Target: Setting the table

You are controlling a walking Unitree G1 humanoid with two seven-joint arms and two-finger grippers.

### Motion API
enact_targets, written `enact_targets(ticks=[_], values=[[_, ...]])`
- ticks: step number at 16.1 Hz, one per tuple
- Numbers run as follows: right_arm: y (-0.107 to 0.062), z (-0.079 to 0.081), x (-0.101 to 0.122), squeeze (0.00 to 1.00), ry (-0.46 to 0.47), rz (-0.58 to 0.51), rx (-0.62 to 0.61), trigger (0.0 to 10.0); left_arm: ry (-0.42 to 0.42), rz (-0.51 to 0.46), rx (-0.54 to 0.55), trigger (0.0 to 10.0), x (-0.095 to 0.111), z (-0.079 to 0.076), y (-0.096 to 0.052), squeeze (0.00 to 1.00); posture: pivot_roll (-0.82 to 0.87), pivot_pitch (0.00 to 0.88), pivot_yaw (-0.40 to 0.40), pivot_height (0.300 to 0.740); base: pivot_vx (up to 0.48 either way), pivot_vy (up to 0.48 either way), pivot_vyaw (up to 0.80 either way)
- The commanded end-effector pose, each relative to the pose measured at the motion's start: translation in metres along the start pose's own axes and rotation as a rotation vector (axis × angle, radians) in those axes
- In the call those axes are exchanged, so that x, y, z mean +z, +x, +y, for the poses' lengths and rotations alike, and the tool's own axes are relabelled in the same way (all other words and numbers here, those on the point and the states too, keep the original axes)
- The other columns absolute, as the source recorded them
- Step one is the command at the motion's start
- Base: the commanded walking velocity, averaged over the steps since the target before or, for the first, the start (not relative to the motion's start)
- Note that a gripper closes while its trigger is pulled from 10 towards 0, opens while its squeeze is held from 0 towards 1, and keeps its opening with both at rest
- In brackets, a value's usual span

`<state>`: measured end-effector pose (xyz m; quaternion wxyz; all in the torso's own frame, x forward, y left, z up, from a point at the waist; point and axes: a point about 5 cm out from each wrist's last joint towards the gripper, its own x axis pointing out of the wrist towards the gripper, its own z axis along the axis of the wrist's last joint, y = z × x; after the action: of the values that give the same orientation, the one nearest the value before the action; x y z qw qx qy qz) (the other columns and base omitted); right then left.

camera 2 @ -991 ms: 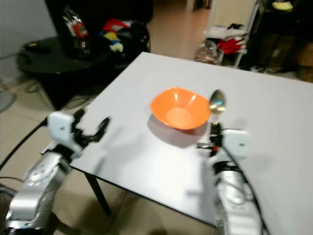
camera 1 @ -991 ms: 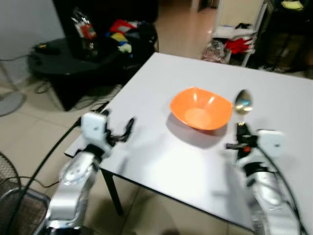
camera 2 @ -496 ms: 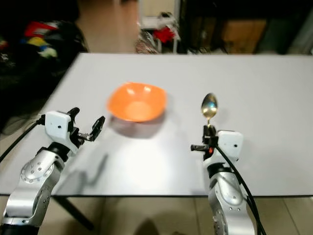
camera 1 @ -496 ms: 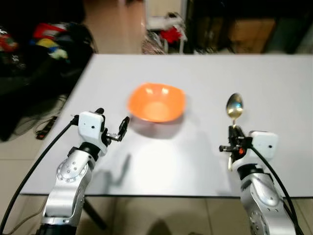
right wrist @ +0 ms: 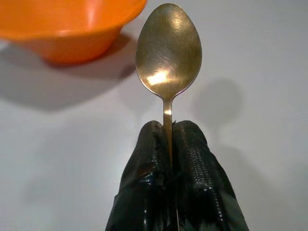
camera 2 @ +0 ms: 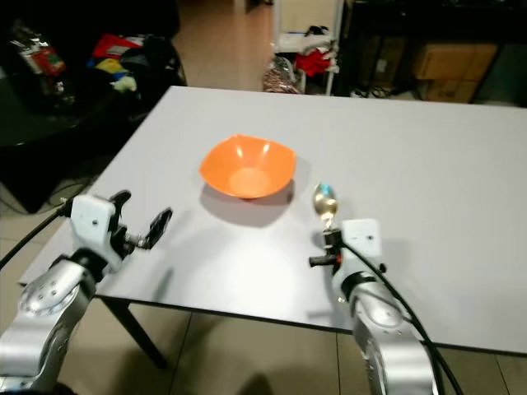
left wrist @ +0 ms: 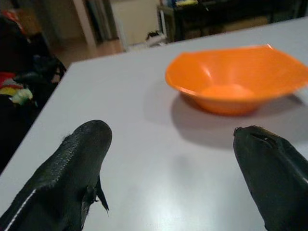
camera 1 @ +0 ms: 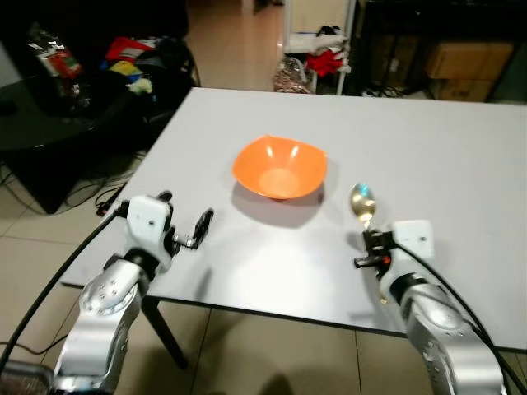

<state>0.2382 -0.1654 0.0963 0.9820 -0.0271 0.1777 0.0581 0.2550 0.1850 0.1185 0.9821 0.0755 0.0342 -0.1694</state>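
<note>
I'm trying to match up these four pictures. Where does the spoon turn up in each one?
Left eye view: spoon right of centre, beside the orange bowl.
Right eye view: spoon near centre, right of the bowl.
Left wrist view: bowl ahead beyond the right-hand finger, on the table.
Right wrist view: spoon centred, handle pinched by the right gripper.
Shared landmark: the bowl.

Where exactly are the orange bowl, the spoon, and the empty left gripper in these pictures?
orange bowl [camera 1: 280, 169], left eye view, on its inner bottom.
spoon [right wrist: 168, 45], right wrist view, on its bowl.
left gripper [left wrist: 171, 166], left wrist view, midway between its open fingertips.
</note>
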Motion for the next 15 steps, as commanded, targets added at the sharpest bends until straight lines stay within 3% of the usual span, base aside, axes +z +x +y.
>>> enact_targets(ticks=[1, 6, 10, 14, 15], values=[[0.007, 0.007, -0.002, 0.00, 0.001, 0.054, 0.003, 10.0, 0.006, -0.001, -0.115, 10.0, 0.005, -0.011, -0.001, 0.00, 0.05, 0.000, 0.048, 0.740, 0.000, 0.000, 0.00], [0.012, 0.013, -0.014, 0.00, 0.061, 0.179, -0.064, 10.0, 0.022, 0.074, -0.297, 10.0, -0.001, -0.021, -0.011, 0.00, 0.07, 0.000, 0.055, 0.740, 0.000, 0.000, 0.00], [0.020, 0.008, -0.022, 0.00, 0.137, 0.216, -0.122, 10.0, 0.018, 0.084, -0.340, 10.0, 0.001, -0.019, -0.013, 0.00, 0.07, 0.000, 0.059, 0.740, 0.000, 0.000, 0.00], [0.020, 0.012, -0.027, 0.00, 0.135, 0.255, -0.114, 10.0, 0.020, 0.092, -0.349, 10.0, 0.002, -0.017, -0.015, 0.00, 0.08, 0.000, 0.057, 0.740, 0.000, 0.000, 0.00], [0.020, 0.012, -0.027, 0.47, 0.143, 0.257, -0.111, 10.0, 0.020, 0.093, -0.348, 10.0, 0.002, -0.017, -0.015, 0.00, 0.08, 0.000, 0.057, 0.740, 0.000, 0.000, 0.00]])
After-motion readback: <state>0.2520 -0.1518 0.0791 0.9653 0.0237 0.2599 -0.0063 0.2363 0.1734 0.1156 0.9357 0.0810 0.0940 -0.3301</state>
